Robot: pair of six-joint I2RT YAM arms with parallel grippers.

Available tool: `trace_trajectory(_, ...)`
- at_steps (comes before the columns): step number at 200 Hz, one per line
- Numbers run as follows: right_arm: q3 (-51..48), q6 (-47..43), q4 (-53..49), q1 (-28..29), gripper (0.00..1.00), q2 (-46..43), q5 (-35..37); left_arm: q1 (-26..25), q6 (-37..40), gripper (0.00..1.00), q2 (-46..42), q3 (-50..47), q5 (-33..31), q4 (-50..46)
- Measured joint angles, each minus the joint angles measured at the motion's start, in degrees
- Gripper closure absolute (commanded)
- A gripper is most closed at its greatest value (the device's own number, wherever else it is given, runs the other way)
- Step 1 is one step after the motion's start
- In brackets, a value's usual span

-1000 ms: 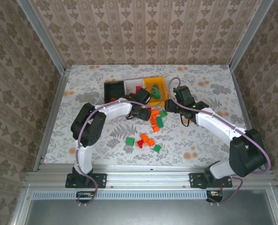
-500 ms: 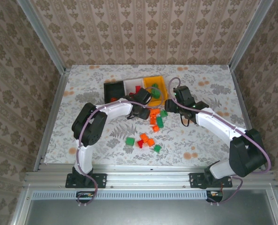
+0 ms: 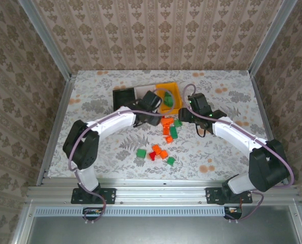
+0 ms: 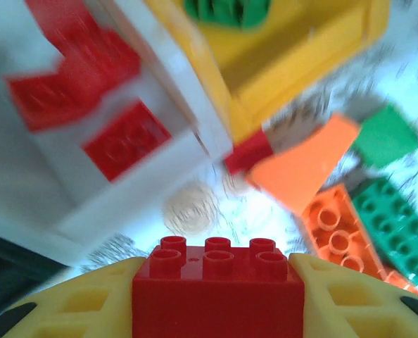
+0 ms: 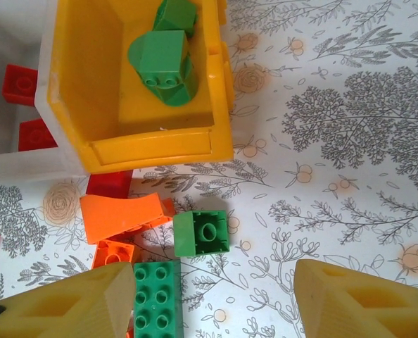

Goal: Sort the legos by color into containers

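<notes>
Top: loose legos (image 3: 164,138) scattered on table (image 3: 97,89) near black bin (image 3: 122,95), white bin (image 3: 142,91), yellow bin (image 3: 170,86). Left wrist: left gripper (image 4: 218,303) clamped on red brick (image 4: 218,278), near white bin. Right wrist: right gripper (image 5: 216,299) fingers apart above green bricks (image 5: 156,299).

The yellow bin (image 5: 153,144) holds green bricks (image 5: 163,60), the white bin (image 4: 124,204) red bricks (image 4: 124,137), and loose bricks (image 3: 163,150) of mixed colours lie just beside them.

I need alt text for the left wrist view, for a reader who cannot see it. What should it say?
The left gripper clamps a red six-stud brick between its yellow fingers. Beyond, blurred, a white bin holds red bricks and an orange-yellow bin a green brick; loose orange bricks and green bricks lie on the floral table.
</notes>
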Motion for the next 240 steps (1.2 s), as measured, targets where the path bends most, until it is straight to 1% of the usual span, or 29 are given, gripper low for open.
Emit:
trace_trajectory(12,0.0,0.2,0.0,0.33,0.38,0.55,-0.17,1.64,0.24,0.6,0.42,4.61,-0.02,-1.18)
trace_trajectory(23,0.0,0.37,0.0,0.81,0.38,0.96,-0.2,3.93,0.24,0.6,2.51,9.79,-0.04,-2.43)
trace_trajectory(49,0.0,1.09,-0.02,1.86,0.38,1.33,-0.55,8.85,0.24,0.58,10.73,20.37,-0.42,-4.74)
trace_trajectory(66,0.0,1.27,-0.04,2.12,0.37,1.66,-1.01,10.51,0.24,0.56,15.69,23.69,-0.44,-6.51)
trace_trajectory(85,0.37,1.25,-0.15,2.38,0.37,3.26,-1.55,11.06,0.24,0.51,20.15,25.4,-0.37,-8.44)
trace_trajectory(94,1.03,1.25,-0.55,2.69,0.37,4.63,-1.64,11.17,0.24,0.48,21.73,25.75,-0.17,-9.38)
trace_trajectory(110,1.88,1.22,-0.59,3.58,0.36,6.97,-1.64,11.04,0.44,0.37,22.29,26.6,0.11,-9.7)
trace_trajectory(145,2.01,1.22,-2.05,8.0,0.36,9.03,-1.73,11.21,0.44,0.2,21.77,27.06,0.76,-10.25)
trace_trajectory(166,2.01,1.14,-2.97,12.33,0.36,8.96,-1.22,11.08,0.2,0.15,17.42,22.84,1.31,-9.51)
trace_trajectory(179,2.01,0.7,-3.56,15.87,0.36,8.66,-1.2,10.82,0.02,0.03,12.52,19.04,1.75,-9.05)
trace_trajectory(185,2.01,0.24,-3.67,17.68,0.35,8.37,-1.2,10.82,-0.5,0.01,9.7,16.96,1.95,-8.46)
trace_trajectory(203,2.38,-2.16,-4.0,23.71,0.32,7.41,-1.2,11.04,-2.05,0.0,-0.2,10.4,2.95,-5.84)
trace_trajectory(219,4.22,-4.96,-4.76,28.55,0.3,7.76,-1.42,12.68,-4.17,0.0,-9.94,3.69,4.57,-2.8)
trace_trajectory(227,6.01,-6.45,-5.22,31.06,0.28,8.74,-1.77,14.36,-5.55,0.0,-14.58,0.07,5.2,-1.53)
trace_trajectory(240,9.46,-8.63,-5.95,33.59,0.26,11.34,-2.03,18.4,-8.33,0.0,-21.16,-6.6,6.21,0.55)
